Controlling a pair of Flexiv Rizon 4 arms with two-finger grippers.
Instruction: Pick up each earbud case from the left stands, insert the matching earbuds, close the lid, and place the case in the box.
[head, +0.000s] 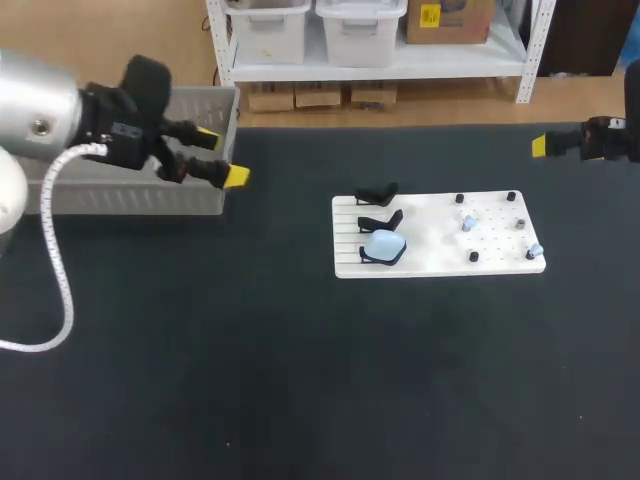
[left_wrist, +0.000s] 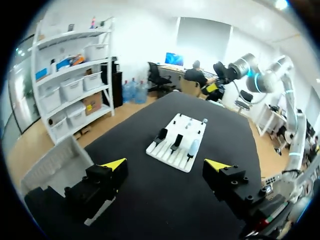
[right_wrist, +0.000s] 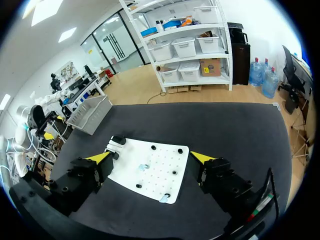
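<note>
One black table is being occupied by a grey box at its far left and a white board right of centre. The left gripper is being held spread wide beside the box. The right gripper is being held likewise spread, at the far right edge. A pale blue earbud case is being carried on the board's nearest black stand, and earbuds are being kept on its right half.
</note>
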